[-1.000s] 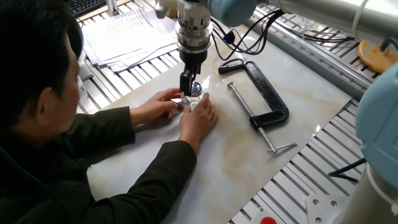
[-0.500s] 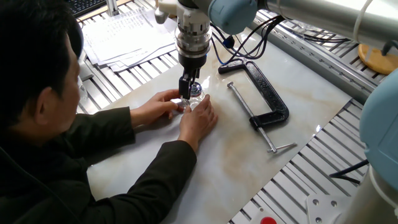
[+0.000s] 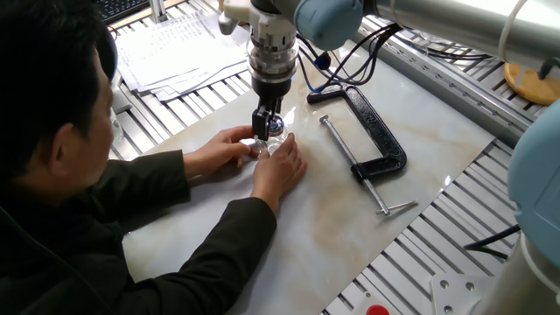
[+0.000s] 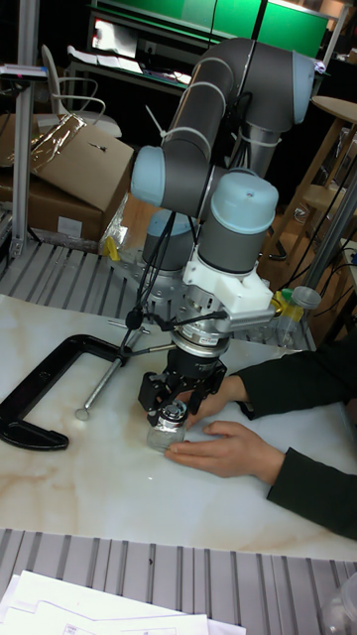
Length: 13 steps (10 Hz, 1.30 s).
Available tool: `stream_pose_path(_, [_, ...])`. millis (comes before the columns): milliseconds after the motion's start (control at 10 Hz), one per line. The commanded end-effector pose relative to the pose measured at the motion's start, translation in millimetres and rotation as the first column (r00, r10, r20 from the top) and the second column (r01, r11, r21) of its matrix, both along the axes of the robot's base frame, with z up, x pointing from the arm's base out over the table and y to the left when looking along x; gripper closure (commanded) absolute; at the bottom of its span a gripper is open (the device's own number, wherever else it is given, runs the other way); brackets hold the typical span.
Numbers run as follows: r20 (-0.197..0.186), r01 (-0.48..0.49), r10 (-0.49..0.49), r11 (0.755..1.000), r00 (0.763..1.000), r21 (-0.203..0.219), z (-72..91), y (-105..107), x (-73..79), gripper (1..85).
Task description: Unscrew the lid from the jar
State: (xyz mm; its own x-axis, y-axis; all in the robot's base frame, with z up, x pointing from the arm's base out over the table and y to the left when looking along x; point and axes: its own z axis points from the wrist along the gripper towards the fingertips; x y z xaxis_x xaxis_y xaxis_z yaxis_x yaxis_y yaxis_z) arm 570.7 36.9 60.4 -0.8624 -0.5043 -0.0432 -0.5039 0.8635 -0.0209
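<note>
The tiny clear glass jar (image 3: 270, 143) (image 4: 162, 436) stands upright on the marble table, and a person's hands (image 3: 282, 166) (image 4: 226, 452) hold it from both sides. Its small shiny lid (image 3: 276, 126) (image 4: 174, 414) sits on top. My gripper (image 3: 265, 125) (image 4: 176, 397) points straight down over the lid. The black fingers (image 4: 149, 394) stand apart on either side of the lid, wider than it, so the gripper is open. The hands hide the jar's lower part in the fixed view.
A black C-clamp (image 3: 378, 144) (image 4: 40, 397) lies on the marble slab (image 3: 350, 227) to the right of the jar. The person's arms reach in from the near left. Papers (image 3: 175, 44) lie at the back left. A tan wooden disc (image 3: 529, 80) sits far right.
The gripper has come down a little onto the lid and the arm's upper links have shifted slightly. The hands and the jar have stayed in place.
</note>
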Motion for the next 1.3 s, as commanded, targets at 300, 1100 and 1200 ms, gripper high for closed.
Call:
stream_pose_path(300, [-0.01, 0.025, -0.024, 0.999, 1.0, 0.028, 1.6, 5.7, -2.4, 21.0])
stream_pose_path(1100, [-0.053, 0.028, -0.027, 0.999, 0.998, 0.019, 2.2, -4.0, -7.2, 84.7])
stream_pose_path(1200, [-0.045, 0.025, -0.024, 1.0, 0.999, 0.019, 1.0, -3.1, -5.1, 84.7])
